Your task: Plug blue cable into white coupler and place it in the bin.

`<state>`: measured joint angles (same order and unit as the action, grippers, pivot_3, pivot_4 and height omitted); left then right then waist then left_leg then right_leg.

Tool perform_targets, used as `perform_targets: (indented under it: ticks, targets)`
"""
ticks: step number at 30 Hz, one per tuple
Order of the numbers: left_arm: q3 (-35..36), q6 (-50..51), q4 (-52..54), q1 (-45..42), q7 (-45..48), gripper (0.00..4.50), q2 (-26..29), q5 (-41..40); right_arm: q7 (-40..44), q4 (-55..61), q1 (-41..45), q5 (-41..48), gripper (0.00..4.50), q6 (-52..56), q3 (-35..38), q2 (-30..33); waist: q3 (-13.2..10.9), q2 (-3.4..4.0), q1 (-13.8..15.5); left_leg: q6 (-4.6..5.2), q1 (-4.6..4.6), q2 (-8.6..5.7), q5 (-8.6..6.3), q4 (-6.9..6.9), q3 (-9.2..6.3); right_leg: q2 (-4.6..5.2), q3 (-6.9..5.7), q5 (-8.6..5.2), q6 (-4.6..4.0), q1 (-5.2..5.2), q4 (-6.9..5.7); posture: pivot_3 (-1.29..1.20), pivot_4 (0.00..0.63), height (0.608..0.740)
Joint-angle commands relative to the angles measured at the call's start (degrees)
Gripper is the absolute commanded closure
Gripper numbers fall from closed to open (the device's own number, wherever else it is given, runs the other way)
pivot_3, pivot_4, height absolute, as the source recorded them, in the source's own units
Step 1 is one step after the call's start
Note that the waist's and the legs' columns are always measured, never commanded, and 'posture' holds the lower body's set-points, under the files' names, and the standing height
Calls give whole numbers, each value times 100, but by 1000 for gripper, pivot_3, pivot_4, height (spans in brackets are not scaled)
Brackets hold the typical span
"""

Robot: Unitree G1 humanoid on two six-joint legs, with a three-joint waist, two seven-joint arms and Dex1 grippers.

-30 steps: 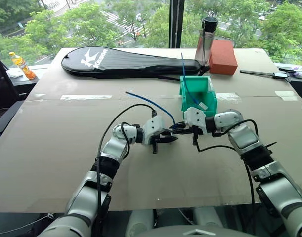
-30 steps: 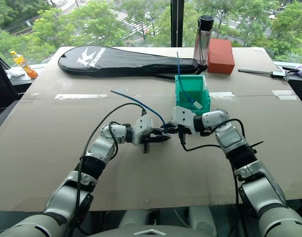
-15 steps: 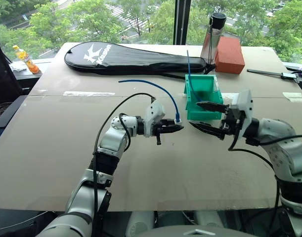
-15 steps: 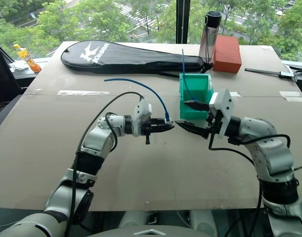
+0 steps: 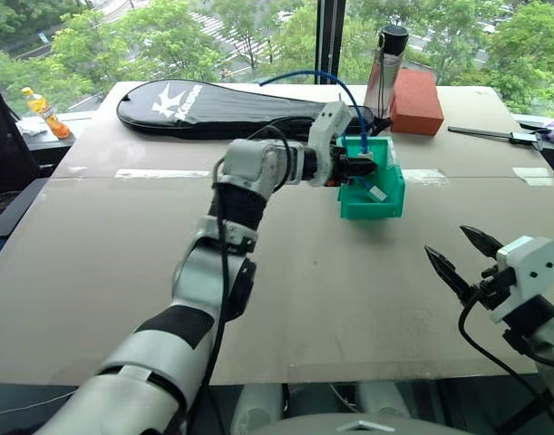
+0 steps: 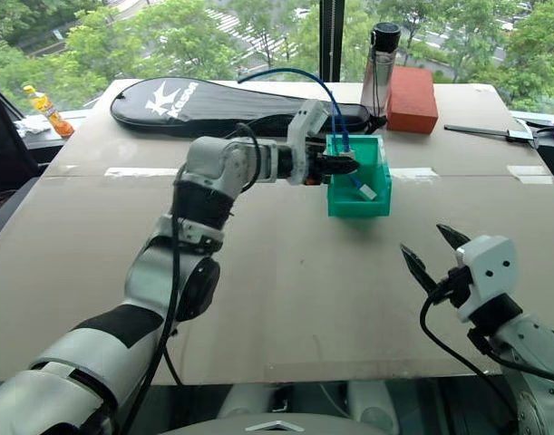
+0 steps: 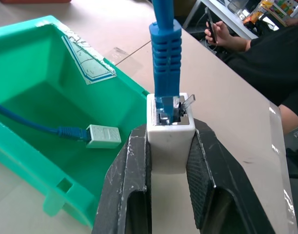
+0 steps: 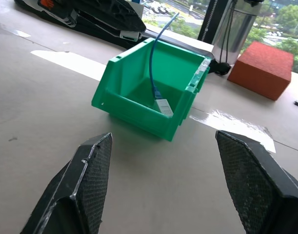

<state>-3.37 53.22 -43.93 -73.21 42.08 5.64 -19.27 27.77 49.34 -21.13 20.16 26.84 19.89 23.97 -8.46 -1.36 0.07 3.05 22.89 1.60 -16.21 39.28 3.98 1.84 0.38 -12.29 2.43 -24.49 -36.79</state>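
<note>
Bin (image 5: 393, 194) already holds another cable; left jaws grip white coupler (image 7: 170, 135), right jaws spread

The thin bright-blue cable (image 5: 342, 91) curves up in the air. Its clear plug sits pushed into the small white plastic coupler (image 7: 170, 131), which is held up over the boxy green plastic bin (image 5: 387, 198). The bin stands upright on the tabletop (image 5: 95, 263).
</note>
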Motion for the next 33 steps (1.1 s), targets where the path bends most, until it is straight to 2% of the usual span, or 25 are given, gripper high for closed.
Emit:
perform_targets:
  ticks: [1,3,5,10,14,17,19,21,24,25,28,33]
  targets:
    - [136,-826,-1276,-608,-176,4110,-312,257,-185,264,-40,-68,1212,-242,113,-34,-1,-1,-15,0,0,-3,0,0,4,4,6,-1,1,0,0,0,150,740]
    - [279,-1121,-1796,-814,-267,3085,-458,304,-234,273,-29,-84,1120,-257,65,-24,-1,-2,-30,2,0,-11,-1,-1,8,8,19,2,-5,-1,4,0,150,740]
    - [299,-1280,-2075,-942,-300,2485,-526,393,-254,291,-41,-106,1120,-253,12,-1,-2,-4,-36,5,1,-16,-3,-3,7,12,25,1,-4,-3,6,0,150,740]
    - [433,-1138,-2257,-1076,-236,163,-426,465,-256,286,9,-87,1120,-222,-23,65,-4,-6,-34,6,8,-19,-4,-8,5,12,29,0,-1,-13,6,0,150,740]
    - [488,-745,-1810,-979,176,50,-215,351,-205,129,132,-75,1120,-241,-70,135,-5,-7,-62,6,5,-20,-4,-7,8,13,33,0,-1,-13,2,0,150,740]
    - [299,-402,-63,-227,775,50,158,105,-158,-118,425,-58,1120,-223,-180,198,-4,-4,-106,6,0,-18,-4,-8,9,14,38,0,-2,-13,-3,0,150,740]
    - [257,-459,1197,445,687,50,354,65,-138,-290,587,-68,1120,-246,-233,238,-4,-1,-106,4,-4,-5,-3,-11,9,13,45,0,-3,-14,-6,0,150,740]
    - [417,-1638,2535,1423,351,50,358,187,-59,-500,769,-47,1120,-301,-274,299,-1,5,-88,2,-6,3,-2,-13,8,13,49,0,-3,-15,-7,0,150,740]
    - [480,-2048,3920,2619,525,50,761,79,142,-841,1070,81,1120,-369,-296,407,-2,6,-70,-22,-7,4,12,-15,11,16,58,2,-4,-15,-5,0,150,740]
    - [551,-2246,4218,2921,543,50,836,22,220,-943,1138,110,1120,-402,-289,457,-4,7,-67,-24,-5,4,13,-14,11,17,57,2,-4,-15,-5,0,150,740]
    - [1179,-1899,5016,3819,526,50,1045,-731,465,-1260,1375,236,1120,-443,-274,642,-4,6,-40,-23,-6,3,12,-7,14,22,56,2,-4,-14,-6,0,150,740]
    - [1367,-2133,5881,5337,463,50,1739,-568,986,-1697,1396,415,1120,-573,-102,1002,-1,9,-7,3,-13,-2,-3,-3,9,27,45,2,-6,-3,-6,0,150,740]
